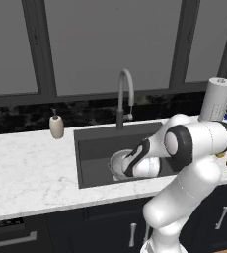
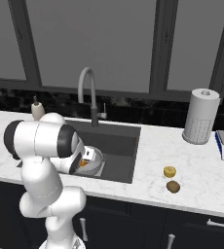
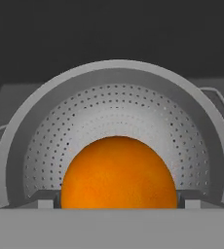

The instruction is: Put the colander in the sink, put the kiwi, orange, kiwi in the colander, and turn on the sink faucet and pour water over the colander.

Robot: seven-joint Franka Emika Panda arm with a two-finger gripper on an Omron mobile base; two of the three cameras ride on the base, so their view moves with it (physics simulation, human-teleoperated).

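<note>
now the bright round orange (image 3: 118, 172) sits between the wide hand's (image 3: 118, 203) tips, over the silver perforated colander (image 3: 119, 112).

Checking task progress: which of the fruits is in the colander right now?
None yet: the orange is between the open fingers, over the colander in the sink. The brown kiwi and the yellowish fruit lie on the counter, right of the sink.

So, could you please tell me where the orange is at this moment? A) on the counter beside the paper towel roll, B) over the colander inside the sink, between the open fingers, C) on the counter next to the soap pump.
B: in the hand view the orange sits just in front of the colander bowl, and the right base view shows it in the sink.
</note>
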